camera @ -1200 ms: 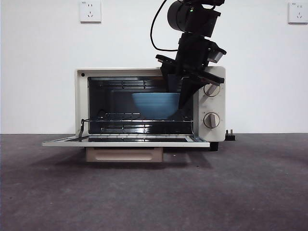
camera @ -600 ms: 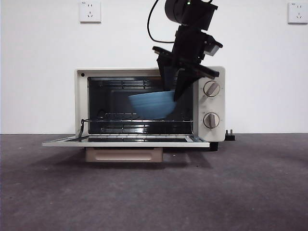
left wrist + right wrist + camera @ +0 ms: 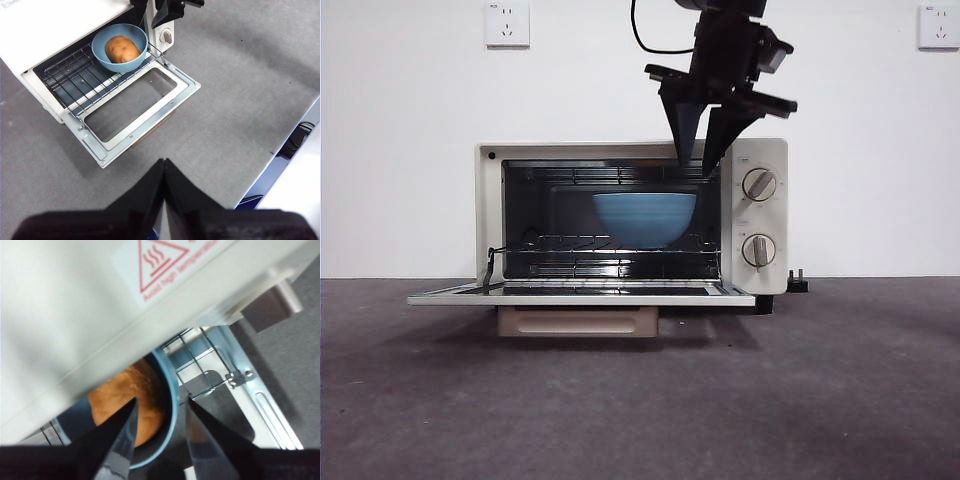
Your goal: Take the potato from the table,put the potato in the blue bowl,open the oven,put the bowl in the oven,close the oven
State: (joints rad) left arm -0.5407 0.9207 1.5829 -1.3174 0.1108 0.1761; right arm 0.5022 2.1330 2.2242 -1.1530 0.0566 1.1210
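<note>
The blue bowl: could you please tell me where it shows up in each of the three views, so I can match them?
Front view: the blue bowl sits on the wire rack inside the open oven, right of centre.
Left wrist view: on the rack's far corner, potato inside.
Right wrist view: its rim lies between the right claw tips.
Shared landmark: the wire rack.

The right gripper (image 3: 701, 168) hangs down from the top of the front view on a big dark arm. Its two black jaws point down and stand apart, with a gap between them. Nothing is held in the gap. The tips are at the level of the top front edge of the oven (image 3: 520, 152).

The left gripper (image 3: 164, 172) waits high above the table (image 3: 240, 90). Its two jaws are pressed together with no gap, and nothing is between them.
</note>
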